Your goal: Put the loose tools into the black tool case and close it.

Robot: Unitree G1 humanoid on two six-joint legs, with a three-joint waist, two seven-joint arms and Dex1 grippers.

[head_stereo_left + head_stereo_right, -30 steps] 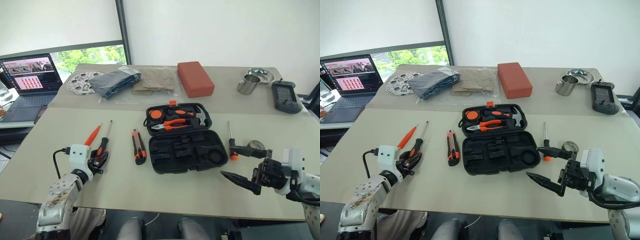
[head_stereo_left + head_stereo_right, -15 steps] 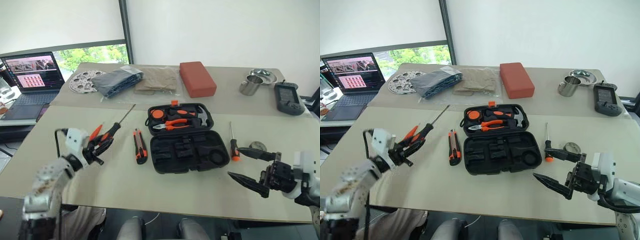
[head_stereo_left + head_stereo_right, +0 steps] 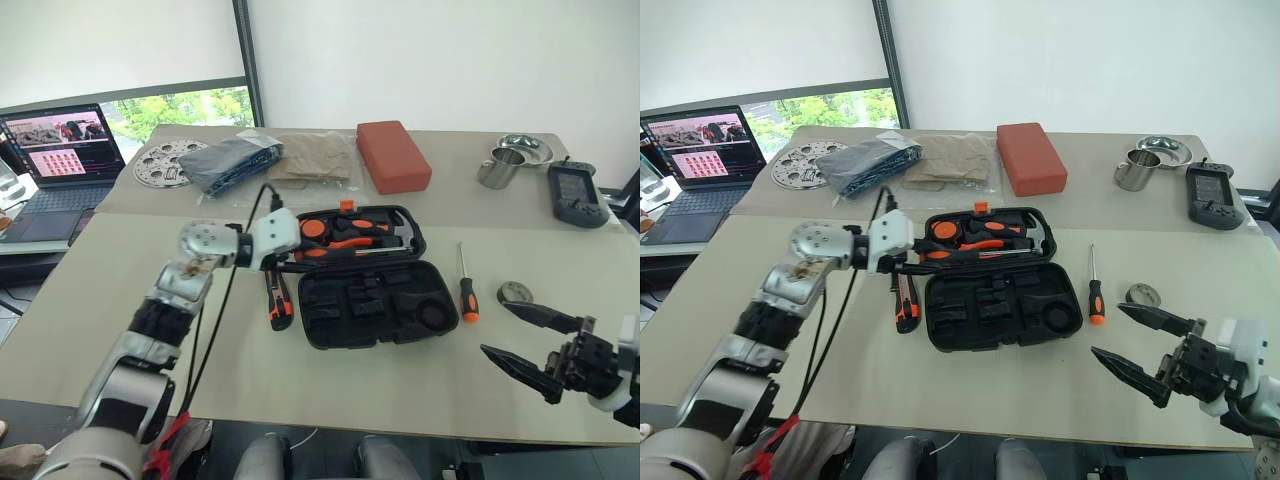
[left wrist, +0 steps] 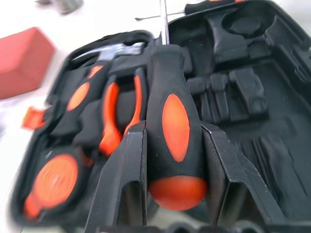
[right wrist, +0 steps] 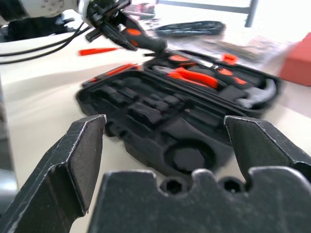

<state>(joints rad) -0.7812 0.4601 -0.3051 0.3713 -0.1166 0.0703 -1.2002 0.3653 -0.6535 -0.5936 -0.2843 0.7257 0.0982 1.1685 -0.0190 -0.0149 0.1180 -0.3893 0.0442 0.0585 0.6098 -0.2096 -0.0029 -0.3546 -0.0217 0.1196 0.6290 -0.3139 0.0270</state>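
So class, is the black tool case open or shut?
Open: the black tool case lies spread flat, lid back, pliers and empty slots showing.

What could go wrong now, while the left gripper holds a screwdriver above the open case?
1. The left gripper holds the black-and-orange screwdriver by its handle only; the long shaft may tilt and catch on the pliers already in the black tool case.
2. If it drops across the slots, the case may not close.
3. The utility knife lies close under the left arm, whose cable might drag it.
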